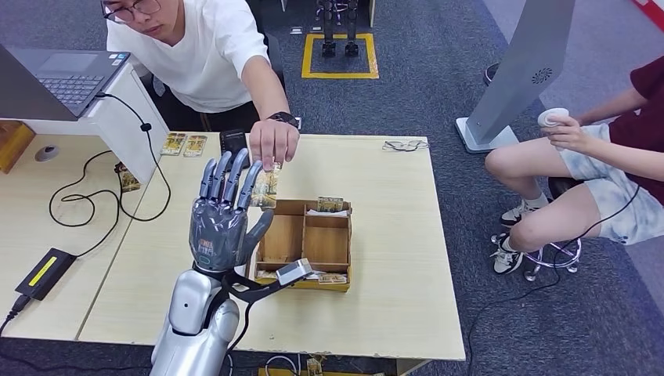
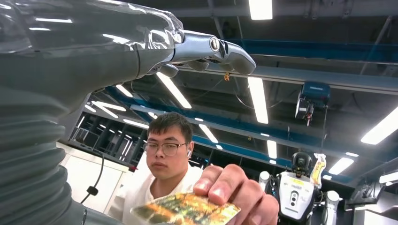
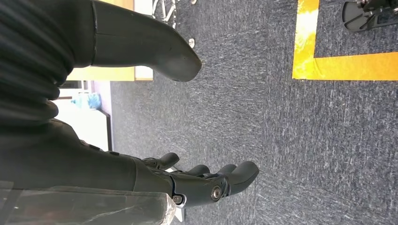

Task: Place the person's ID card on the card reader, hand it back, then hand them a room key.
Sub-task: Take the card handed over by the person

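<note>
Left hand [image 1: 227,215] open beside person's [image 1: 196,47] patterned card [image 1: 266,188]

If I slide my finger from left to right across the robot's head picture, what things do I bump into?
Laptop → black power brick → robot's left hand → wooden box → glasses → grey stand → seated person.

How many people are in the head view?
2: one person in a white shirt leaning over the table's far side holding a card; another seated on a stool at right.
</note>
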`<state>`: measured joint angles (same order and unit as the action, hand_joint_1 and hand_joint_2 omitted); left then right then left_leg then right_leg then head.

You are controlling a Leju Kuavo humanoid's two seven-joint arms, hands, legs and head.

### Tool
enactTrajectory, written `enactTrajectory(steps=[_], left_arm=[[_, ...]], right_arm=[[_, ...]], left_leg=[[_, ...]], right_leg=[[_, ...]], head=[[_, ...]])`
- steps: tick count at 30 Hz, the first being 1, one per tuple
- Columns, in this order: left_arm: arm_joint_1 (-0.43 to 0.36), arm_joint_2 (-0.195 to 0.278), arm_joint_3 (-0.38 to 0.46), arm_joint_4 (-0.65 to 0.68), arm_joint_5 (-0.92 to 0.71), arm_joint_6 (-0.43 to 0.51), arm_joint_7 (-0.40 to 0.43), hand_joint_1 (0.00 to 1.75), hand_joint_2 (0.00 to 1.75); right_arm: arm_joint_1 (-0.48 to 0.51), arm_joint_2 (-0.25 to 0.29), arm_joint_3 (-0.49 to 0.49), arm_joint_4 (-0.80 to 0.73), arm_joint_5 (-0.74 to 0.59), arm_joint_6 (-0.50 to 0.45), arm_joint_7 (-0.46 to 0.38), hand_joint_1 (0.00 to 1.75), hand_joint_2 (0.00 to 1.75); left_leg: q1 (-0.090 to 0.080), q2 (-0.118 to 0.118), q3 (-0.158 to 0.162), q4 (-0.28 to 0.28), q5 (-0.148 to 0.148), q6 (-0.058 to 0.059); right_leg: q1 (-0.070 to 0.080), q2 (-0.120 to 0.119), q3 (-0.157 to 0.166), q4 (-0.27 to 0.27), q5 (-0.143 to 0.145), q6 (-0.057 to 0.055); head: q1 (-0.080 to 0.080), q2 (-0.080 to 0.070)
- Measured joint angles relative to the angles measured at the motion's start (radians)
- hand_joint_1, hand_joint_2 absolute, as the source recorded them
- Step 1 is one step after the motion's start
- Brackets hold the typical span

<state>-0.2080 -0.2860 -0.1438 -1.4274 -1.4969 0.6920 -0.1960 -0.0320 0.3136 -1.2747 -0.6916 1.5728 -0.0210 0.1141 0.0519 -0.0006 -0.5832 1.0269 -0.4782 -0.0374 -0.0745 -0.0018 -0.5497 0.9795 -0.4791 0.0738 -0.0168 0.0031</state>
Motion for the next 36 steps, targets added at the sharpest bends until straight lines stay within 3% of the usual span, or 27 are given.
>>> enactTrajectory(steps=[15, 31, 35, 36], left_arm=[[-0.036, 0.001, -0.001, 0.011, -0.023, 0.0, 0.138, 0.0, 1.75], [-0.062, 0.001, -0.012, 0.056, -0.011, 0.0, 0.157, 0.02, 1.75], [-0.07, 0.0, -0.018, 0.075, -0.001, 0.0, 0.157, 1.75, 1.75], [-0.072, 0.0, -0.021, 0.081, 0.004, 0.0, 0.157, 1.75, 1.75]], right_arm=[[0.002, 0.0, 0.013, 0.0, 0.0, 0.002, -0.005, 0.0, 1.75], [0.003, 0.0, 0.019, -0.006, 0.0, 0.005, 0.0, 0.0, 1.75], [0.003, 0.0, 0.016, -0.01, 0.0, 0.008, 0.004, 0.0, 1.75], [0.003, 0.0, 0.015, -0.011, 0.0, 0.009, 0.004, 0.0, 1.75]], left_leg=[[0.0, 0.0, 0.0, 0.0, 0.0, 0.0], [0.0, 0.0, 0.0, 0.0, 0.0, 0.0], [0.0, 0.0, 0.0, 0.0, 0.0, 0.0], [0.0, 0.0, 0.0, 0.0, 0.0, 0.0]], right_leg=[[0.0, 0.0, 0.0, 0.0, 0.0, 0.0], [0.0, 0.0, -0.001, 0.0, 0.0, 0.0], [0.0, 0.0, -0.001, 0.0, 0.0, 0.0], [0.0, 0.0, -0.001, 0.0, 0.0, 0.0]], head=[[0.0, 0.0], [0.0, 0.0], [0.0, 0.0], [0.0, 0.0]])
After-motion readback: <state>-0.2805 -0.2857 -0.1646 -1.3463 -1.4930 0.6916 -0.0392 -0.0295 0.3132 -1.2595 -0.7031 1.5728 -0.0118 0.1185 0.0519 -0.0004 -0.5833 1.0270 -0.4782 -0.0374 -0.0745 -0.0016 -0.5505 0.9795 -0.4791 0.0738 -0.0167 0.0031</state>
